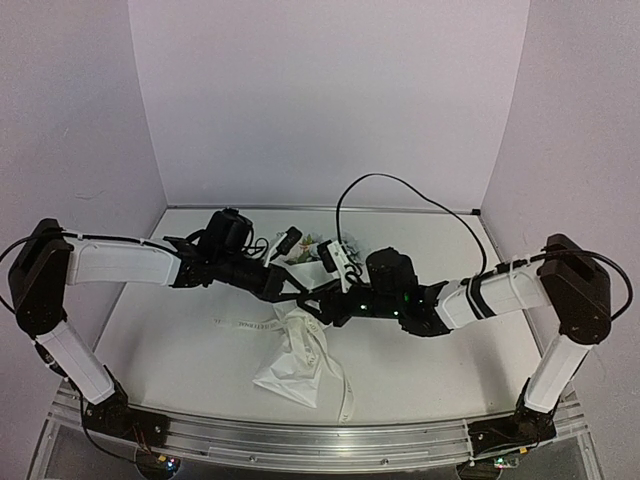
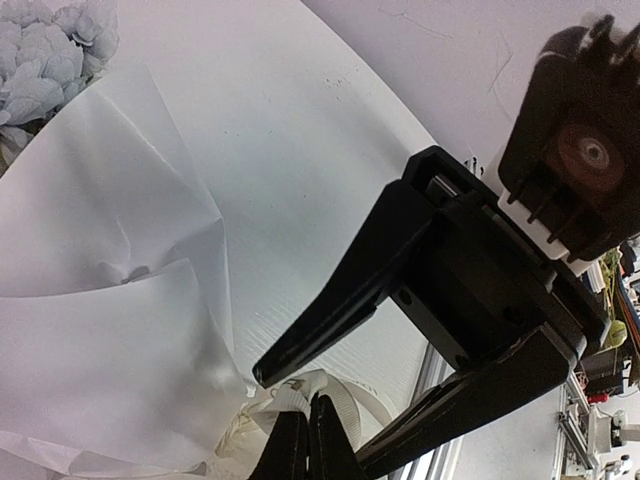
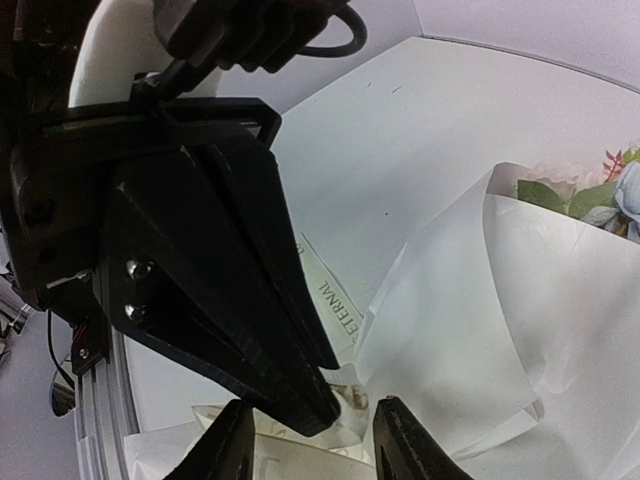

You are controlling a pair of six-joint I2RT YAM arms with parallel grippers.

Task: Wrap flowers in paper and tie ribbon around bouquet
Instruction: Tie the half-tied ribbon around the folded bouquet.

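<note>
The bouquet lies mid-table with its white paper (image 1: 293, 368) cone pointing at the near edge, and the flowers (image 1: 305, 250) show at its far end. In the right wrist view the blooms (image 3: 600, 190) peek over the paper (image 3: 500, 330). The cream ribbon (image 3: 335, 300), printed ETERNAL, runs to the pinched waist and loops there (image 2: 345, 400). My left gripper (image 2: 310, 400) is shut on the ribbon at that waist. My right gripper (image 3: 312, 405) stands open, one finger (image 2: 340, 300) on each side of the left fingertips (image 3: 300, 395).
Both arms meet over the middle of the white table (image 1: 170, 340). A ribbon tail (image 1: 346, 392) trails toward the aluminium rail (image 1: 300, 440) at the near edge. A black cable (image 1: 400, 190) arcs above the right arm. Lilac walls close in the back and sides.
</note>
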